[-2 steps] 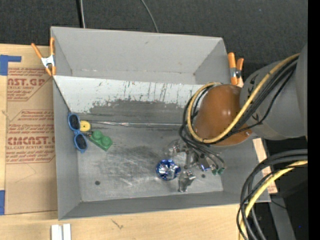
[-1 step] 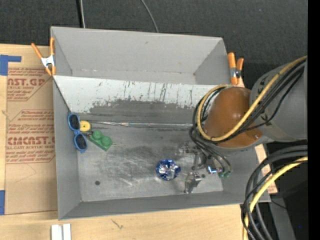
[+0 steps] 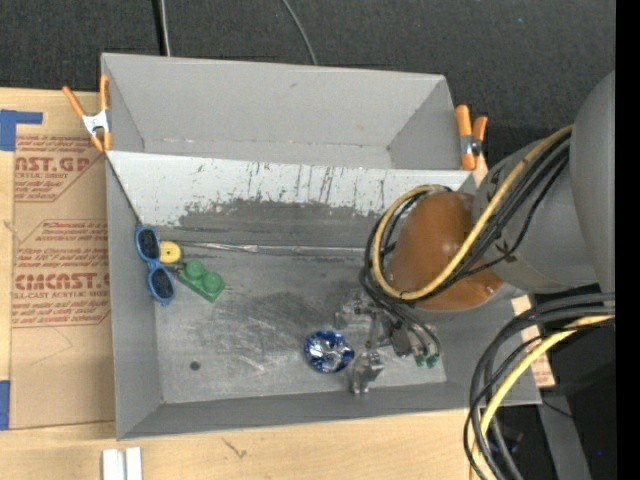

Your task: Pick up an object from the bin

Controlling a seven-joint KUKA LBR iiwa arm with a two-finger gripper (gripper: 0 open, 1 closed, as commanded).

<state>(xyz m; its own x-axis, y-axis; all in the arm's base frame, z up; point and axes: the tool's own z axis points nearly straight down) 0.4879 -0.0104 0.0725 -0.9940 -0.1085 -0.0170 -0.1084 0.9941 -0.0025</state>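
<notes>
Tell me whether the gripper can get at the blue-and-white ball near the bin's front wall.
Probably yes. The blue-and-white ball lies alone on bare floor right beside the gripper, with nothing on it. The bin's front wall close by could crowd the approach.

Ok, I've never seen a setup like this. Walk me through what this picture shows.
One camera looks down into a grey metal bin. The big grey shape on the picture's right, with the orange cover and cables, is a robot arm reaching in. At its tip is the gripper, low near the bin's front wall. Just beside it lies a shiny blue ball. Over by the left wall lie blue toy sunglasses, a small yellow piece and a green block. Whether the gripper holds anything, I cannot tell.
</notes>
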